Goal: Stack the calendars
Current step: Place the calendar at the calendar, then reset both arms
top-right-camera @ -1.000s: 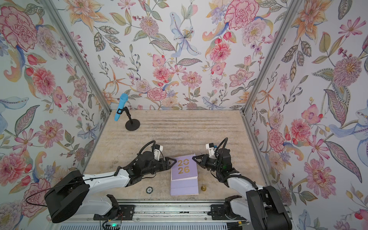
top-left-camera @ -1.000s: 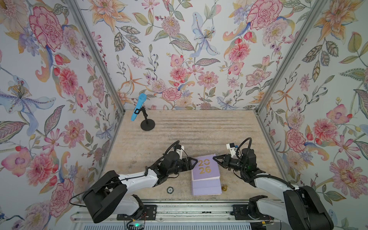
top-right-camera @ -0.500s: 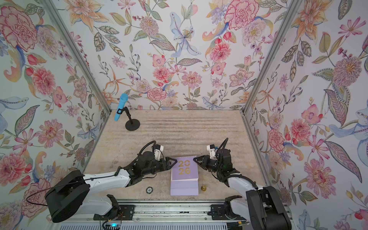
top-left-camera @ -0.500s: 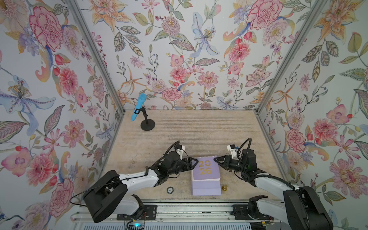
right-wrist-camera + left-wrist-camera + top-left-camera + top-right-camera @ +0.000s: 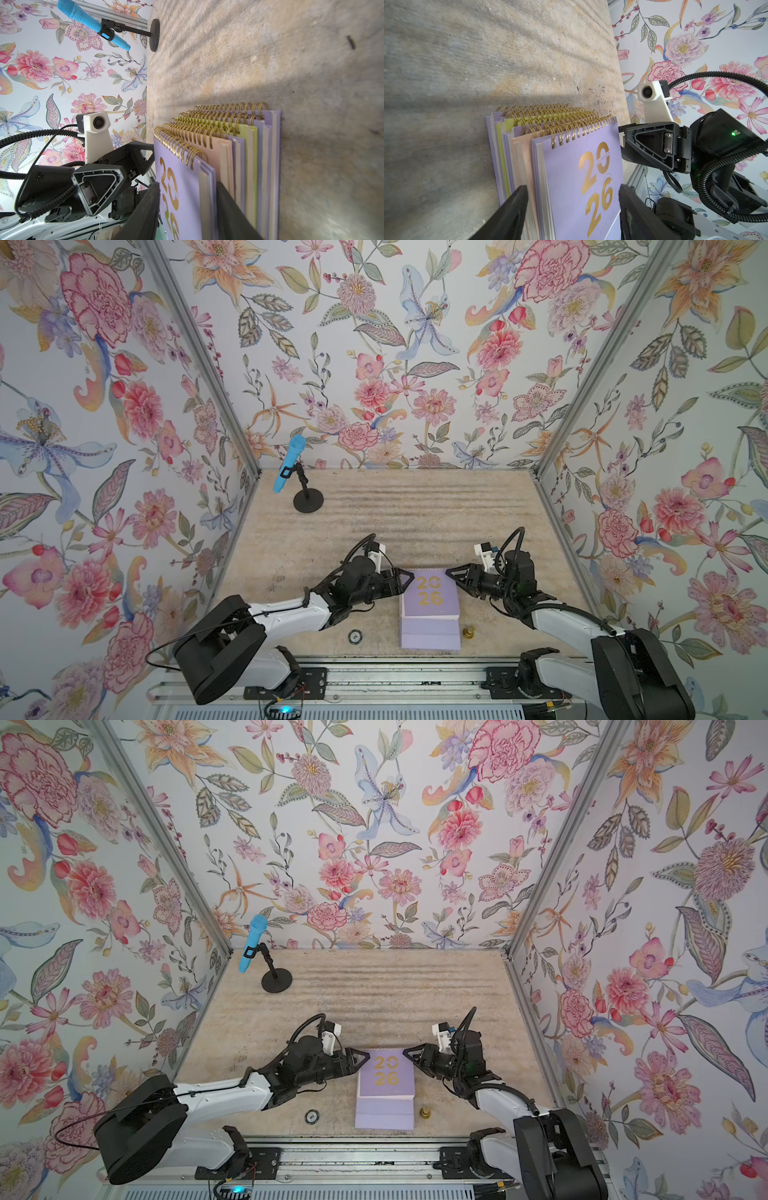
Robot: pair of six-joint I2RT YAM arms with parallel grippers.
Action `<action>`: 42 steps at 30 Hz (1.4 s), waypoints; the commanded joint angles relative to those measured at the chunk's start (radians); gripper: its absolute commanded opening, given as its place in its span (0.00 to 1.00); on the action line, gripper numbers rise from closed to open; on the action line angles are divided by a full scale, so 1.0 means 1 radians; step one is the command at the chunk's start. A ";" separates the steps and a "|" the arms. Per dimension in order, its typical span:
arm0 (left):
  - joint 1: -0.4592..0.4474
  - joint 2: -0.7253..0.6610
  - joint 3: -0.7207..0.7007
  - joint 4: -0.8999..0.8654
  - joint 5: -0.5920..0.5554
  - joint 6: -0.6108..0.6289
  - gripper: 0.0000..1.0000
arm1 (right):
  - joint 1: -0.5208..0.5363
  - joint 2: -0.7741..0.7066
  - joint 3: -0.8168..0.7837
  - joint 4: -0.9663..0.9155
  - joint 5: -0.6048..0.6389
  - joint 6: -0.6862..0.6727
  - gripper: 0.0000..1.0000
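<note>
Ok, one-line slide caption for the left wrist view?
Open left gripper frames the stack of gold-spiralled desk calendars, lilac "2026" cover on top, with the right gripper facing it across the stack.

The place is looking like a robot-lab recording booth, not a home. Flowered wallpaper [image 5: 374, 364] is covering three upright panels that are closing in a worn beige tabletop [image 5: 415, 510]. Bare aluminium posts [image 5: 199, 364] are framing the corners. A metal rail [image 5: 395, 684] is running along the open front, carrying the left arm [image 5: 291, 616] and the right arm [image 5: 561, 620]. A blue microphone [image 5: 289, 464] is standing on a black stand [image 5: 308, 502], and a white wrist camera [image 5: 648, 92] is riding on the right arm.
</note>
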 commanded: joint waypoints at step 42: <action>0.360 -0.723 -0.136 -0.021 -0.803 1.045 1.00 | -0.024 -0.290 0.148 -0.182 0.890 -0.605 0.99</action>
